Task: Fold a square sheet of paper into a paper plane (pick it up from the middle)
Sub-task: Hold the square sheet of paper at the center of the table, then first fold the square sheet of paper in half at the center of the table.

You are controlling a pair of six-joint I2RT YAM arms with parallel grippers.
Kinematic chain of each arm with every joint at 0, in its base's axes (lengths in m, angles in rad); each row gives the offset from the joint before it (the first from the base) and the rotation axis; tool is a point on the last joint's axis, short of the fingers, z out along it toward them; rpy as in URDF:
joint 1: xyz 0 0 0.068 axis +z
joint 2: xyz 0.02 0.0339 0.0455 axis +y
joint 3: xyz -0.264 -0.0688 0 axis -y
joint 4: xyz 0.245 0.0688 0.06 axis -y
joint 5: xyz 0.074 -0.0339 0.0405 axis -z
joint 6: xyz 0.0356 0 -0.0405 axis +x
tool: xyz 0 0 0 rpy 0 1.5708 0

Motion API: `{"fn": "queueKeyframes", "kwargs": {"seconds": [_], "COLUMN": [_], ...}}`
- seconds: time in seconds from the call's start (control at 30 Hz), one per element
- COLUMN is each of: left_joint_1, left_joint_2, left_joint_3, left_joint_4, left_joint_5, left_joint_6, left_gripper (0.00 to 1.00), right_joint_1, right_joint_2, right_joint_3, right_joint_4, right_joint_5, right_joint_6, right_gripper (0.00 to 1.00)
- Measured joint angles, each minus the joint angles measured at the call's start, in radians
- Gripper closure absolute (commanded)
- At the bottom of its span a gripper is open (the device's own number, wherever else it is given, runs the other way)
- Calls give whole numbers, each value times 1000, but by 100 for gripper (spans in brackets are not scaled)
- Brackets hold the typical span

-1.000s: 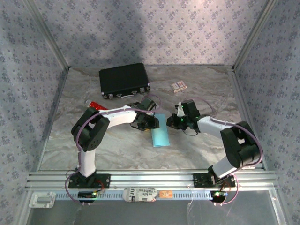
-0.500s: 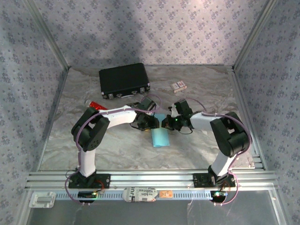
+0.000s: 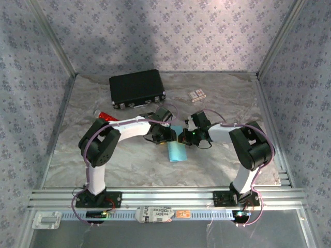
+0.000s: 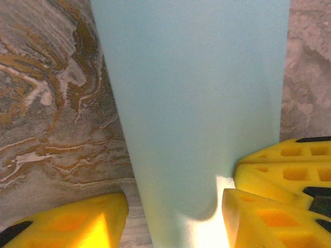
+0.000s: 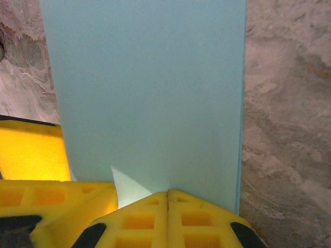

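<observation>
Middle of bench (image 3: 129, 165), flat & folded to a narrow strip running approx 12–6: light cyan paper sheet (image 3: 177, 152). At its 12 o'clock end, reaching in from 9, L end effector (image 3: 164, 135) abt half-wide, fingers (image 4: 67, 225) either side of the strip, no firm grip visible. From 3 o'clock, R end effector (image 3: 186, 137) fully narrow, pads (image 5: 196, 212) pressed together at the sheet edge; pinched or not btw them, cannot tell.
</observation>
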Motion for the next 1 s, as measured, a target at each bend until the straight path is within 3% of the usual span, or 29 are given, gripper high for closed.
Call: {"fn": "queueKeyframes", "kwargs": {"seconds": [0.2, 0.37, 0.6, 1.0], "left_joint_1": [24, 55, 51, 51], "left_joint_2": [-34, -109, -101, -63], "left_joint_3": [-10, -80, -148, -237], "left_joint_4": [24, 177, 371, 517], "left_joint_5": [12, 98, 227, 299], "left_joint_6": [-22, -89, -168, -212], "left_gripper": [48, 70, 99, 100], "right_joint_1": [-27, -42, -41, -41], "right_joint_2": [0, 0, 0, -1], "right_joint_3": [7, 11, 11, 11], "right_joint_4": [-20, -31, -31, -31], "right_joint_5": [0, 0, 0, 1], "right_joint_6": [-27, -37, -36, -36], "right_gripper": [100, 100, 100, 100]}}
